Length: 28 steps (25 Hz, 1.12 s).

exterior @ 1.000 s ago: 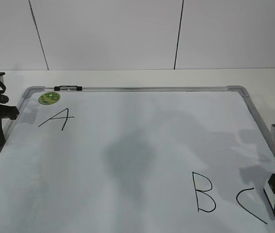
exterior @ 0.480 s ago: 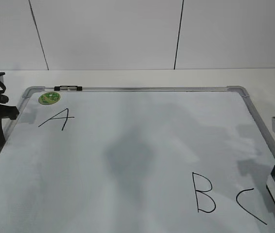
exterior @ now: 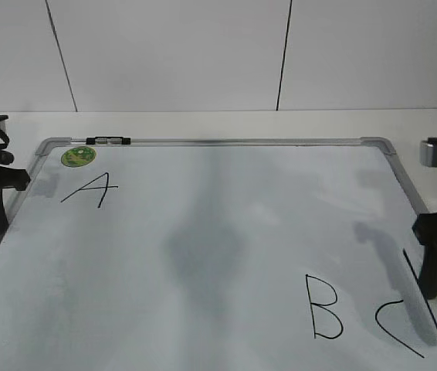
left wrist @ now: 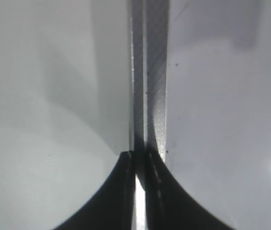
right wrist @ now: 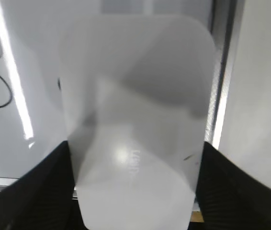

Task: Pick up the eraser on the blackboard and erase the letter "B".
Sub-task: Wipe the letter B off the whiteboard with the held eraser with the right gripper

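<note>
Eraser in my right gripper.
My right gripper (right wrist: 135,187) clamps the eraser (right wrist: 135,120) over the blackboard (exterior: 203,232); left gripper (left wrist: 139,160) shut together, empty.

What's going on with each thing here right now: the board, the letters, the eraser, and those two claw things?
blackboard: lying flat, written on.
letter "B": whole, not erased.
letter "A": whole.
"C"-like curve: whole.
eraser: between the right gripper's fingers, near the board's frame.
right gripper: shut on the eraser.
left gripper: shut, empty, over the frame's edge.
marker: lying on the top frame.
</note>
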{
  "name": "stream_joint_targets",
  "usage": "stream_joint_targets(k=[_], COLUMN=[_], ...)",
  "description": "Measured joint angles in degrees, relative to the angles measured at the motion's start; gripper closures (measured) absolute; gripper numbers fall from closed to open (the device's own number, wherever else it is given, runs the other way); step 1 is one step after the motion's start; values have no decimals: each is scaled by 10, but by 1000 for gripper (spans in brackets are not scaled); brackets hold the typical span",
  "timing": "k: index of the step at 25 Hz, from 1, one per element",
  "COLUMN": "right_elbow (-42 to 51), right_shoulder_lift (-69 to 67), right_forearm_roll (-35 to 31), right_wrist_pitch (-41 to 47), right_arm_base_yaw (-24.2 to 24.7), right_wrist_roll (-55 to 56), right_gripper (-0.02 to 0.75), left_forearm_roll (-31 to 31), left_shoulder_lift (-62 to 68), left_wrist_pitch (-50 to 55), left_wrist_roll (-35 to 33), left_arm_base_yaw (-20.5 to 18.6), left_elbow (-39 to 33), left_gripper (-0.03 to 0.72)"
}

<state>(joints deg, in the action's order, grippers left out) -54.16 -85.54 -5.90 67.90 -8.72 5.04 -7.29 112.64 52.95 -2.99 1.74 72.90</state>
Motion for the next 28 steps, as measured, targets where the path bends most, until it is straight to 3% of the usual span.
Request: stream_joint_targets(k=[12,28], right_elbow=[-99,-167], right_shoulder_lift=[-68,-218], right_forearm_roll=[11,16], right_wrist_pitch=[8,-21], right_arm_base_yaw=[-166,-183], right_wrist_roll=[105,115], right_gripper=[196,197], left_forearm_roll=[0,0], left_shoulder_lift=[1,1], left_wrist_pitch=[3,4], left_wrist_roll=[0,0], left_arm_base_yaw=[0,0], left_elbow=[0,0], left_gripper=[669,670])
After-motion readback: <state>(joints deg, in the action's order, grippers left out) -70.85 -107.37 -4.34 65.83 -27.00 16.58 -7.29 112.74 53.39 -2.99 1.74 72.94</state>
